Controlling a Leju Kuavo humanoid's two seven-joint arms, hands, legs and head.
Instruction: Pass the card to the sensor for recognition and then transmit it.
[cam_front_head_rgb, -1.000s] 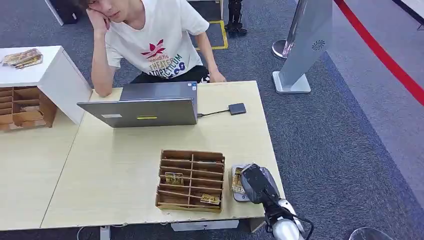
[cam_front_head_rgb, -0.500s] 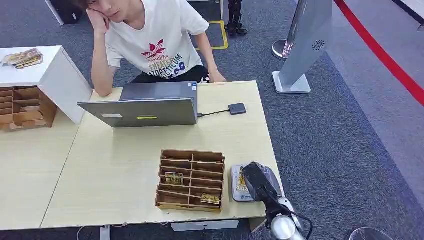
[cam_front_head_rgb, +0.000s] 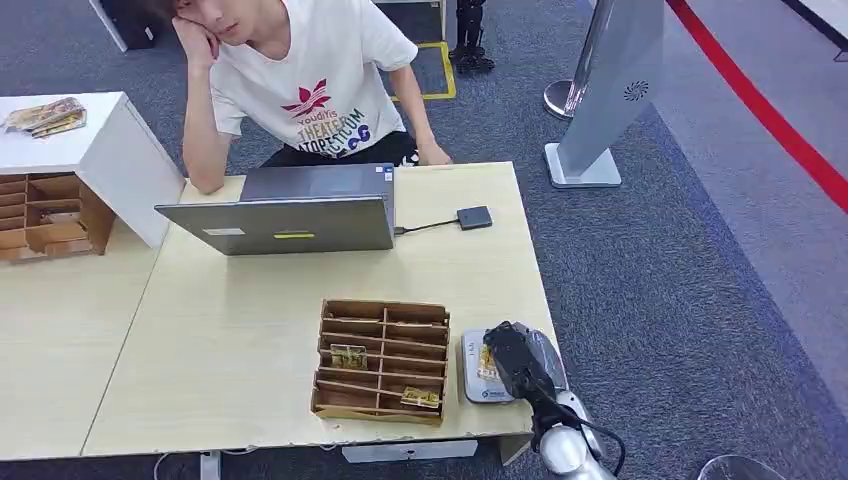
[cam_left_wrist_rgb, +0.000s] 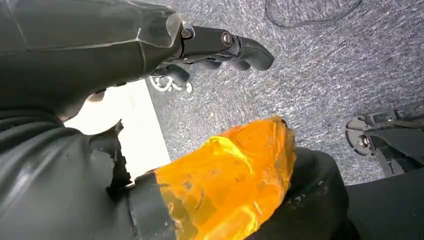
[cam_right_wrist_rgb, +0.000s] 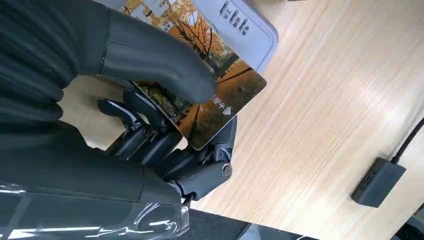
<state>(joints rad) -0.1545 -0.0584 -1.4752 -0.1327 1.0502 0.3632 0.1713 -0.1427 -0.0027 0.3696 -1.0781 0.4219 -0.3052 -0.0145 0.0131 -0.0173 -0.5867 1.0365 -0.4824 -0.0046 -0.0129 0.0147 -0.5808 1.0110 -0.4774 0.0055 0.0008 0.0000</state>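
Observation:
My right hand (cam_front_head_rgb: 517, 364) hovers at the table's front right corner, pinching a card (cam_front_head_rgb: 487, 362) with an autumn-tree picture. The right wrist view shows the card (cam_right_wrist_rgb: 216, 96) held between the thumb and the fingers (cam_right_wrist_rgb: 150, 132), with its free end over the grey-white sensor (cam_right_wrist_rgb: 252, 27). That sensor (cam_front_head_rgb: 476, 384) lies flat on the table just right of the wooden organizer; whether the card touches it I cannot tell. My left hand (cam_left_wrist_rgb: 220, 47) hangs over grey carpet, fingers loosely apart, with nothing in it.
A wooden card organizer (cam_front_head_rgb: 382, 358) with several slots and two more cards stands left of the sensor. Farther back are a laptop (cam_front_head_rgb: 290, 215), a small dark box (cam_front_head_rgb: 474, 217) on a cable, and a seated person (cam_front_head_rgb: 300, 80). The table edge (cam_front_head_rgb: 545, 300) is close on the right.
My right hand has shifted slightly right and toward me with the card, uncovering more of the sensor's left side. The rest of the scene has not moved.

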